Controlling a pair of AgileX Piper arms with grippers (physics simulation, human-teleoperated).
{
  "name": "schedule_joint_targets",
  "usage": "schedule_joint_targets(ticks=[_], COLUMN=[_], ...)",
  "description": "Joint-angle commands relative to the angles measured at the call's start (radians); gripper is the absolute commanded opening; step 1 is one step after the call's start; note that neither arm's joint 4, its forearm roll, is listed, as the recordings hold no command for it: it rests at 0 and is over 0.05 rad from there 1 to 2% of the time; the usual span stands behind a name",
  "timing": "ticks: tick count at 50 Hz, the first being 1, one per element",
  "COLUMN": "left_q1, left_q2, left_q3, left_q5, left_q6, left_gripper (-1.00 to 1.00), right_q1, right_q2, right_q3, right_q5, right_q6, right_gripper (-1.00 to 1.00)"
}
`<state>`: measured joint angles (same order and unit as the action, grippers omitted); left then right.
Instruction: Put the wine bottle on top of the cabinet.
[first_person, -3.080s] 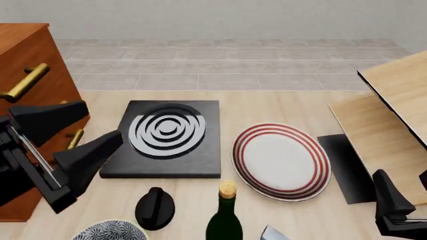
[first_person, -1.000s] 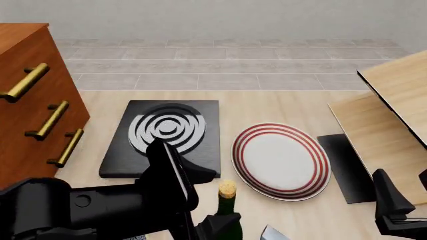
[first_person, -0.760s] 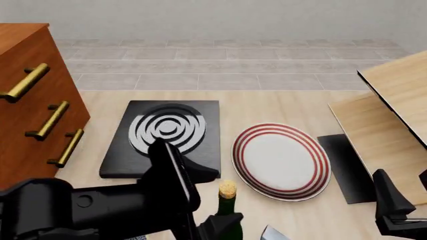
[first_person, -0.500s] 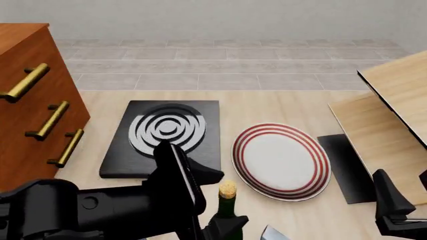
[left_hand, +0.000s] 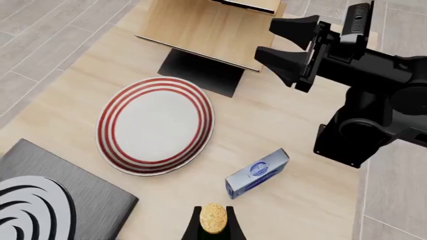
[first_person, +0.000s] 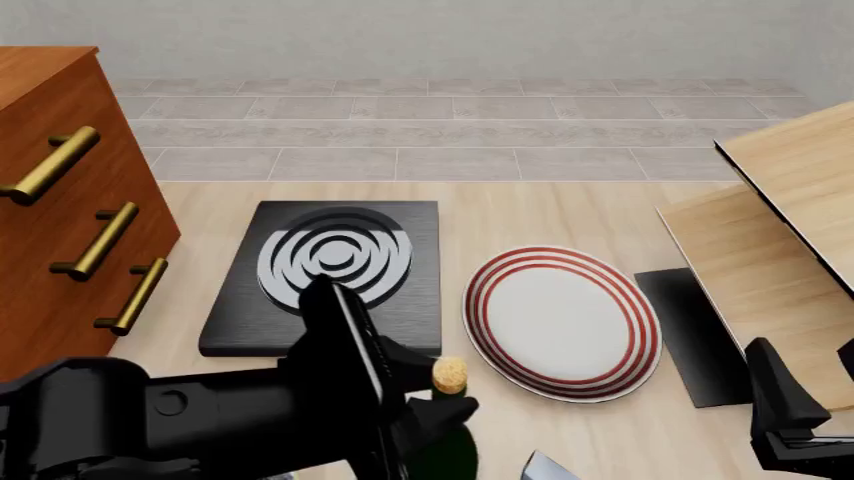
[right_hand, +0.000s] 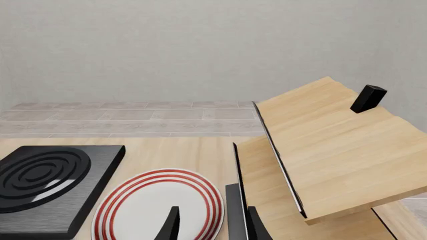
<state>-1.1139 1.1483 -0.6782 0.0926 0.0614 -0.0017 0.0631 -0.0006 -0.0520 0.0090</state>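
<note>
The wine bottle (first_person: 450, 452) stands at the table's near edge, dark green with a tan cork (first_person: 450, 374) that now leans slightly left. My left gripper (first_person: 420, 420) is shut on its neck. In the left wrist view, black fingers (left_hand: 194, 230) press in on both sides just below the cork (left_hand: 213, 218). The reddish-brown cabinet (first_person: 54, 215) with brass handles rises at the far left, its top partly out of frame. My right gripper (first_person: 790, 425) sits low at the right, open and empty, and its fingertips (right_hand: 172, 226) show apart in its own view.
A black hob plate with white rings (first_person: 334, 275) lies behind the bottle. A red-striped plate (first_person: 561, 320) lies to its right. Pale wooden furniture (first_person: 787, 220) and a black mat (first_person: 694, 335) fill the right side. A small blue box (left_hand: 257, 172) lies near the bottle.
The left gripper's fingers have come together on the bottle's neck. The cork has tipped a little to the left and risen slightly. The right arm has not moved.
</note>
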Motion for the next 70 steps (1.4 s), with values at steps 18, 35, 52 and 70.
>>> schedule_joint_targets(ticks=[18,35,52,70], left_q1=[0.021,0.057,0.118,0.171], left_q2=[-0.053,-0.105,-0.166,-0.194], left_q3=[-0.06,-0.146,-0.259,-0.37], left_q5=[0.055,0.145,0.272,0.414], left_q6=[0.009,0.023,0.04,0.056], left_gripper=[-1.0,-1.0,-1.0,-1.0], right_q1=[0.0,0.0,0.0,0.0], right_q2=[-0.007,-0.007,-0.007,-0.008], right_q3=[0.0,0.0,0.0,0.0], right_q5=[0.007,0.006,0.007,0.008], right_q6=[0.0,-0.001,0.0,0.0], right_gripper=[1.0,1.0,1.0,1.0])
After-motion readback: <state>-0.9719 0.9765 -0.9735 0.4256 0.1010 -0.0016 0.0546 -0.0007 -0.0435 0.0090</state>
